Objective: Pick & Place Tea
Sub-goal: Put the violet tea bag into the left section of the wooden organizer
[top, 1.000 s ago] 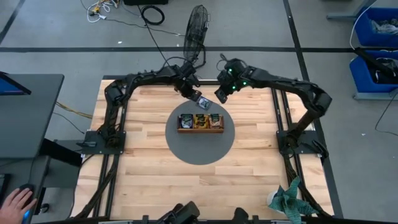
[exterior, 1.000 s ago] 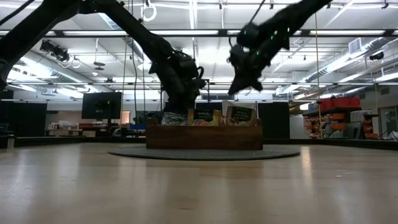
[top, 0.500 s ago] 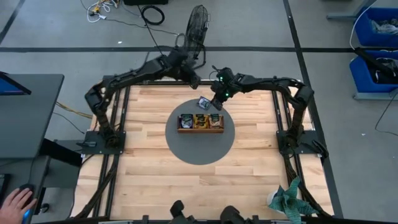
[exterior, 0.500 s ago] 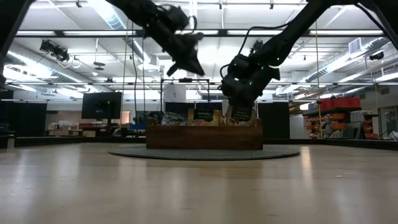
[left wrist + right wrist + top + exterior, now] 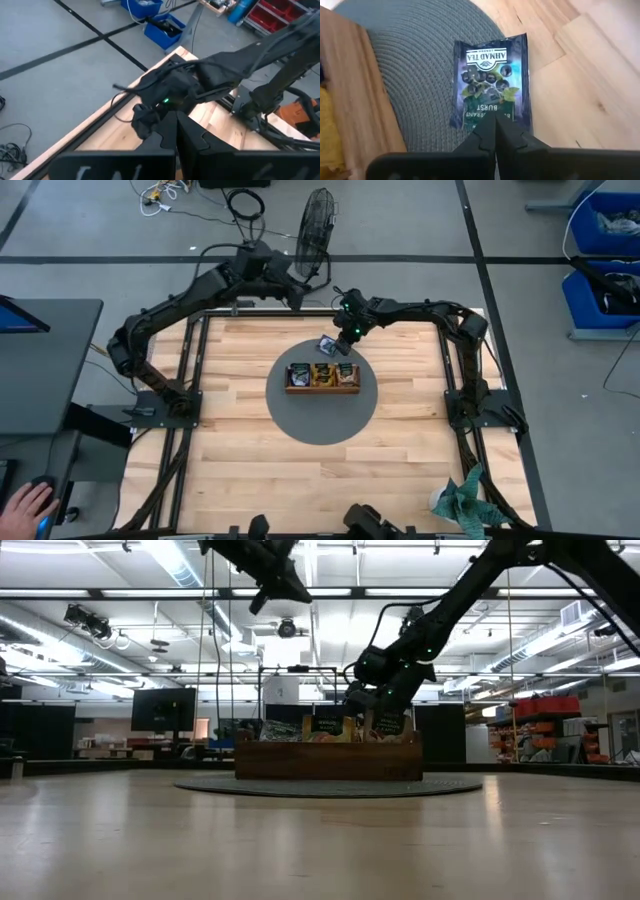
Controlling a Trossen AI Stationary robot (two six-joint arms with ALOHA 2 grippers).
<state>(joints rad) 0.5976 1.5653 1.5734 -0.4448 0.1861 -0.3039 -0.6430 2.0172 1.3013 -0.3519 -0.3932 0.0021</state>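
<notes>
A blue tea sachet (image 5: 490, 85) lies flat behind the tray, partly on the far edge of the round grey mat (image 5: 320, 420) and partly on the wooden table; it also shows in the high view (image 5: 326, 345). The brown wooden tray (image 5: 322, 389) stands on the mat with several sachets upright in it (image 5: 330, 727). My right gripper (image 5: 495, 131) is shut, low over the blue sachet's edge (image 5: 343, 337). My left gripper (image 5: 175, 131) is shut and empty, high above the table's far edge (image 5: 296, 292). My right gripper's shut fingertips (image 5: 487, 125) stand over one edge of the blue sachet (image 5: 492, 116), coming slanting down from the table's far right. I cannot tell whether they touch it. The sachet lies flat.
A standing fan (image 5: 317, 220) is just beyond the far edge, near my left arm. A crumpled green cloth (image 5: 465, 500) lies at the near right corner. A person's hand (image 5: 25, 502) rests on a desk left of the table.
My left gripper has risen from beside the blue sachet and gone almost straight up. The sachet has stayed lying on the mat's far edge. My right gripper has gone left and down toward the sachet.
</notes>
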